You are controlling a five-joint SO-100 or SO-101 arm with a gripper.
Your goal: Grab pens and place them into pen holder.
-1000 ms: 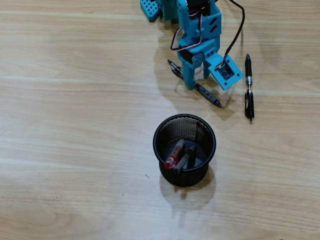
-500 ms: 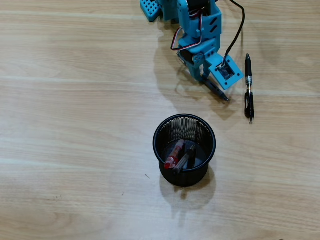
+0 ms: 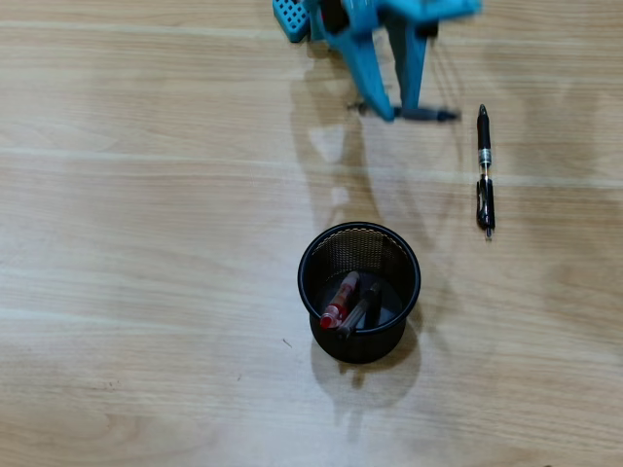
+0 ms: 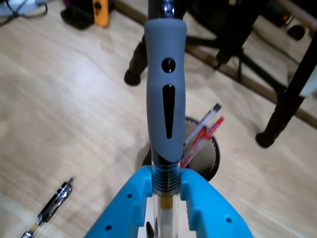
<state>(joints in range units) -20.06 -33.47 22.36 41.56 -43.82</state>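
- My tool [image 4: 165, 198] pinches a grey-gripped pen [image 4: 165, 99] by its clear barrel, off the surface [image 3: 146, 243].
- It's light, stiff and slick, so I judge it may pivot.
- The pen holder [image 3: 359, 292] has two pens; a black pen [image 3: 483, 170] lies flat.

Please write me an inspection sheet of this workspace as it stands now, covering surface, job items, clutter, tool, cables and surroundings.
Surface: light wooden table, with the job's things and some others on it.
Job's things: pen holder upright, with a red pen and a clear pen leaning inside; one black pen flat on the table, to the holder's upper right in the overhead view; grey-grip pen held in the tool.
Clutter: an orange-and-black object at the table's far side.
Tool: blue tool shut on the grey-grip pen, raised off the table; blurred in the overhead view.
Cables: a dark cable at the upper left of the wrist view.
Surroundings: dark stand legs and an orange-and-black object on the far part of the table in the wrist view.
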